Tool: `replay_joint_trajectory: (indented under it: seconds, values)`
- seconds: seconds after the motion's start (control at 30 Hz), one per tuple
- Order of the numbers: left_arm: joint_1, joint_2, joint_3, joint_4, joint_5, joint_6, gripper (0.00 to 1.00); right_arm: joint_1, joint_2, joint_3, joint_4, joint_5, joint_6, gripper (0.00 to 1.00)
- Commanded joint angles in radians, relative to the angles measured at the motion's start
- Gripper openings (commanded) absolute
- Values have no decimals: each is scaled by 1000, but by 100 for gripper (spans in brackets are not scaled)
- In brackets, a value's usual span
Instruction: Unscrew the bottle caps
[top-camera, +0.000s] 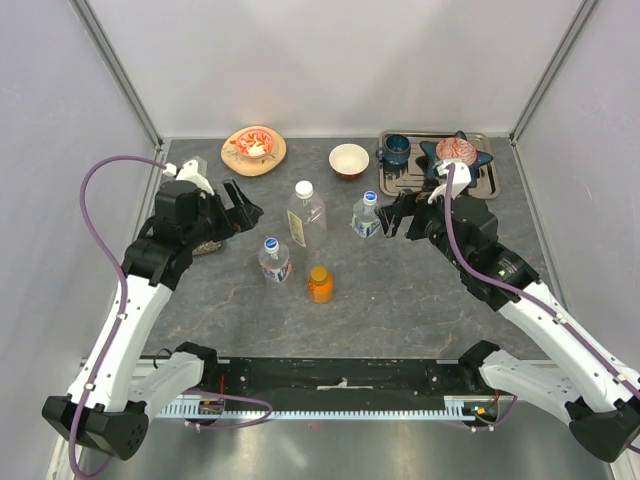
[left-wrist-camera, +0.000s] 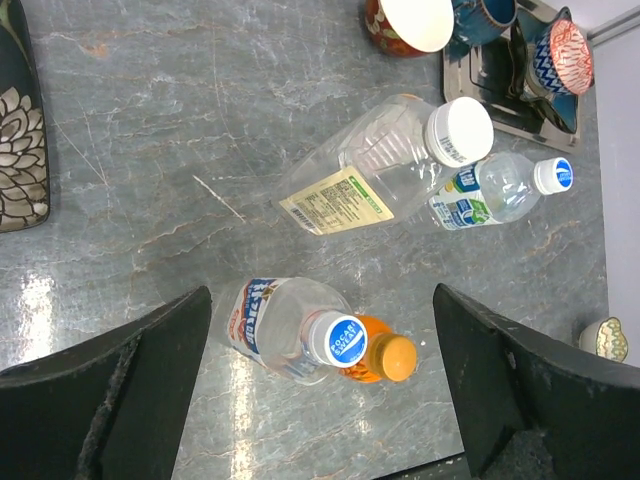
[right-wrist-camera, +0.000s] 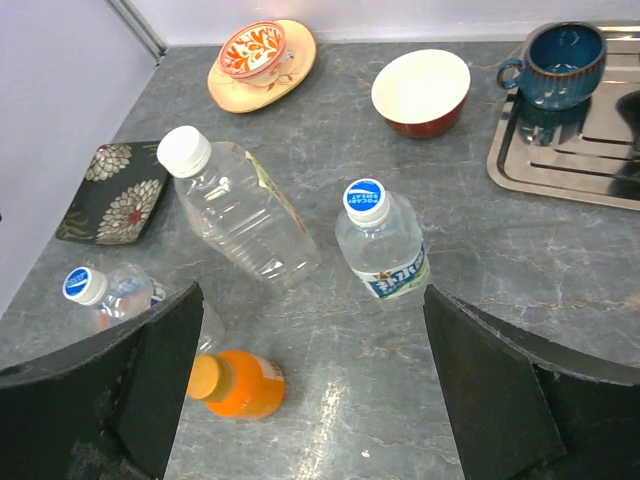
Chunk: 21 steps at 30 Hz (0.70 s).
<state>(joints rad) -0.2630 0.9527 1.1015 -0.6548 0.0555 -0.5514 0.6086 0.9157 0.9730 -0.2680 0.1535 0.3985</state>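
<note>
Four capped bottles stand upright mid-table. The taller clear one (top-camera: 305, 212) has a white cap. A short clear one with a blue label (top-camera: 367, 215) stands to its right, and another (top-camera: 274, 258) nearer on the left beside the short orange bottle (top-camera: 320, 284). My left gripper (top-camera: 240, 210) hovers left of the tall bottle, open and empty. In the left wrist view the near short bottle (left-wrist-camera: 285, 325) and the orange one (left-wrist-camera: 385, 358) lie below, between its fingers. My right gripper (top-camera: 395, 215) is open just right of the other short bottle (right-wrist-camera: 385, 245), holding nothing.
At the back stand an orange patterned plate with a small bowl (top-camera: 253, 148), a white bowl (top-camera: 349, 160) and a metal tray (top-camera: 480, 178) holding a blue mug (top-camera: 394, 151) and a blue star-shaped dish (top-camera: 456, 152). A dark floral dish (right-wrist-camera: 115, 190) lies at the left under my left arm.
</note>
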Motion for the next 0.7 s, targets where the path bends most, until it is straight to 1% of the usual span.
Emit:
replay_joint_trajectory:
  seconds: [0.0,0.1,0.2,0.33,0.5,0.53,0.67]
  values:
    - [1,-22,-22,29,75,66,98,0,0,36,3,50,-67,98]
    - [1,-41,-41,46,104,97,98,0,0,46,4,34,-108,98]
    - [1,-52,-54,46,73,100,98,0,31,85,-7,53,-113,98]
    - [1,-74,-55,43,53,100,98,28,142,157,-40,96,-115,98]
    - [1,-111,-58,46,49,102,98,129,271,246,-53,225,-153,98]
    - [1,-117,-61,46,47,107,98,138,311,254,-57,247,-153,98]
    - [1,-149,-74,41,30,119,98,143,377,247,-36,340,-135,98]
